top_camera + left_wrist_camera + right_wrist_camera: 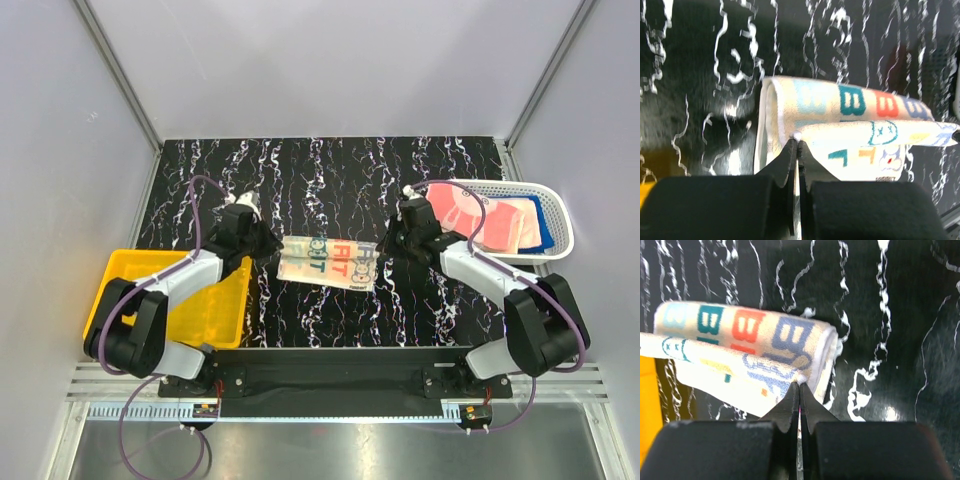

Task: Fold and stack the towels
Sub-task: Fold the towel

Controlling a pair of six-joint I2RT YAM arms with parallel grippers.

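Note:
A beige towel with big teal and orange letters (326,260) lies half folded on the black marbled table between my arms. My left gripper (268,243) is shut on its left corner, and the towel (840,125) doubles over just past the pinch. My right gripper (388,244) is shut on the right corner, where the towel (750,350) curls over itself. Salmon-pink and pale pink towels (500,222) and a blue one (541,215) lie heaped in the white mesh basket (562,214).
A yellow plastic bin (125,275) stands at the near left beside my left arm. The basket stands at the right edge of the table. Grey walls close in the table at the back and the sides.

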